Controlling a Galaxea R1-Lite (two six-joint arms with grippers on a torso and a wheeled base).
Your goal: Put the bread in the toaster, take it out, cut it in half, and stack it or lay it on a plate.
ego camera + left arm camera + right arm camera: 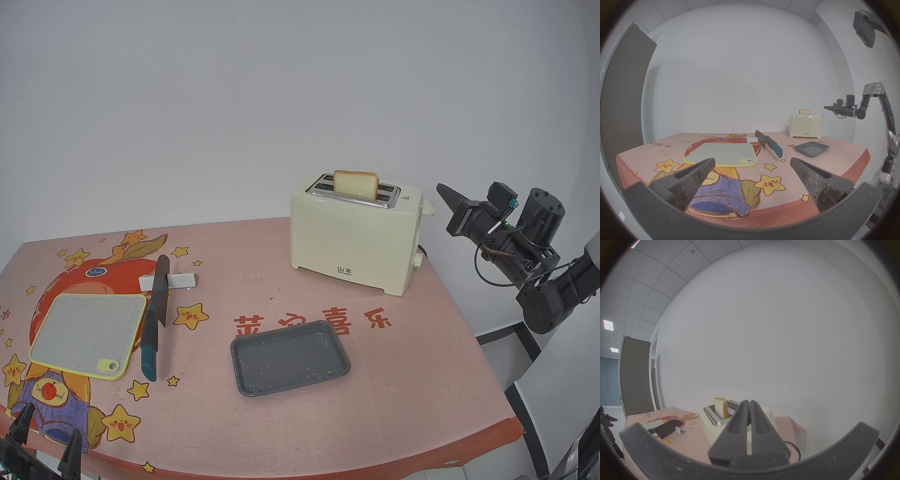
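Ok, tan bread slice (355, 185) upright in cream boxy toaster (353, 244) slot; R gripper (749, 403) closed tight, empty, near toaster; L gripper (752, 161) spread apart.

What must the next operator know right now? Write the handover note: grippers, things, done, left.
Left gripper: open, empty, low at the table's near left corner, in front of the cutting board.
Right gripper: shut, empty, in the air to the right of the toaster, apart from it.
Things: bread slice stands upright in a toaster slot, top part showing. Knife lies beside the board, blade on a small white rest. Grey tray holds only crumbs.
Done: bread is in the toaster; cannot tell whether it is toasted.
Left: take it out, halve it on the board, lay it on the tray.
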